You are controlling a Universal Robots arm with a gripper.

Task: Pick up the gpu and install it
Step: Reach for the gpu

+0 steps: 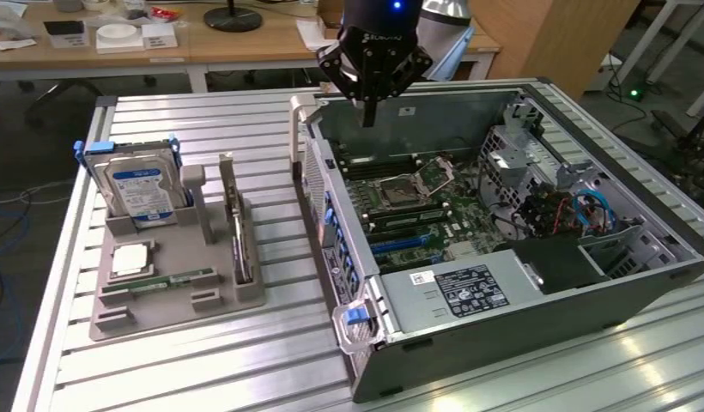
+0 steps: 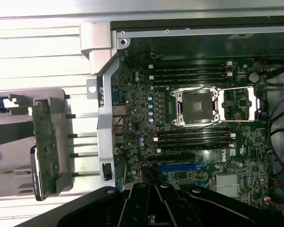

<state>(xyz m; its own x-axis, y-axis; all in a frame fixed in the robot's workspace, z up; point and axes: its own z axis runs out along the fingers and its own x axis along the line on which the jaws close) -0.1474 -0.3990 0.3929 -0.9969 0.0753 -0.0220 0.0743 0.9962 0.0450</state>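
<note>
The gpu (image 1: 239, 230) stands on edge in a slot of the grey holder (image 1: 169, 313), at the exterior view's left of the open computer case (image 1: 536, 300). In the wrist view the gpu (image 2: 46, 146) appears as a narrow green board with a dark edge. My gripper (image 1: 369, 116) hangs above the case's far end, over the motherboard (image 1: 427, 206), well apart from the gpu. Its fingers are shut together with nothing between them. The gripper (image 2: 156, 191) also shows over the motherboard (image 2: 194, 142) and its blue slot (image 2: 182, 167).
The holder also carries an upright hard drive (image 1: 140, 190), a processor chip (image 1: 132, 257) and a memory stick (image 1: 174, 280). The case's side wall (image 1: 329, 232) rises between holder and motherboard. Cables (image 1: 558, 210) and a power supply (image 1: 461, 292) fill the case's near side.
</note>
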